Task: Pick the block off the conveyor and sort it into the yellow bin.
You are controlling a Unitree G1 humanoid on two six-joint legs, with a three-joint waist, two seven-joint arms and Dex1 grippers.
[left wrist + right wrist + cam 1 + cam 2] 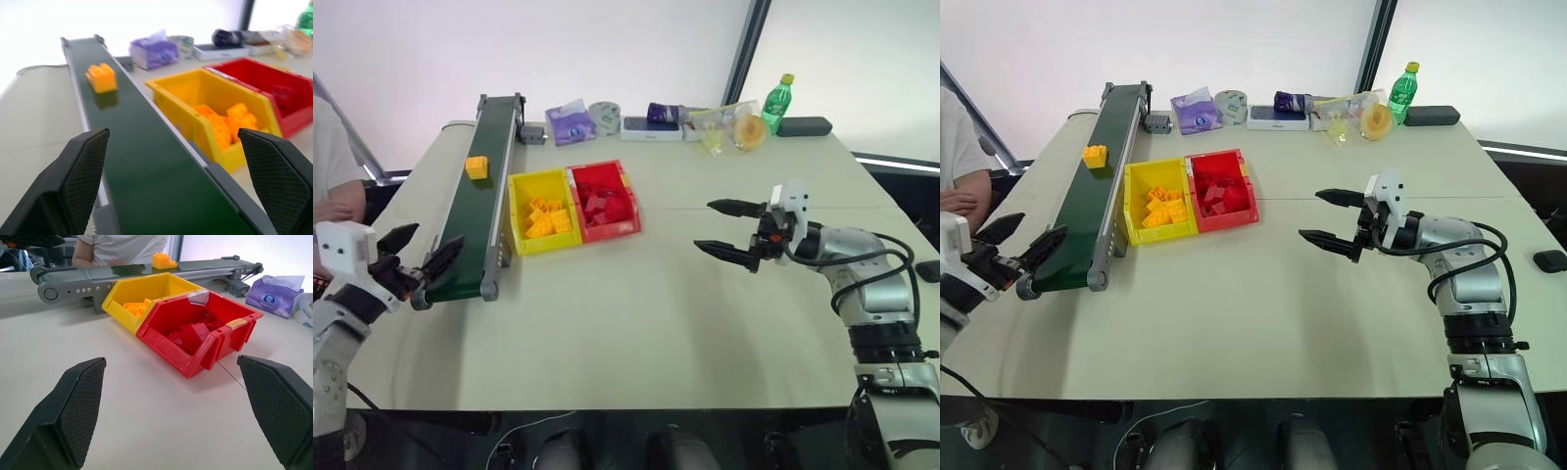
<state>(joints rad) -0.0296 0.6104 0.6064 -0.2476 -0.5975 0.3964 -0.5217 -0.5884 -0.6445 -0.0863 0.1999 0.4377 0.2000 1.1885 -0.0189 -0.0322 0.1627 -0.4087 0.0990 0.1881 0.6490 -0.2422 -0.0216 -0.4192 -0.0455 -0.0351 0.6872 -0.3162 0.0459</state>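
A: Yellow-orange, that's the block (477,167), riding the dark green conveyor (470,225) about level with the far wall of the yellow bin (516,217), which sits just beside the belt's near half.

B: So the pick hasn't happened?

A: Not yet, by my reading. The block lies untouched on the belt, well apart from both grippers. The yellow bin already holds a heap of similar bricks (546,217), and the red bin (628,209) touching it on the side away from the belt holds red bricks. For this block, though, everything is left: reach it or let it come, close on it, carry it across the rail, release.

B: And the left gripper?

A: The left gripper (419,258) hangs at the conveyor's near end, just by the roller, fingers spread wide, nothing between them. From its wrist camera the two black pads frame the belt, with the block far up it.

B: The right one?

A: The right gripper (1331,217) floats over bare table well away from the belt, beyond the red bin, also gaping and empty, pointing towards the bins.
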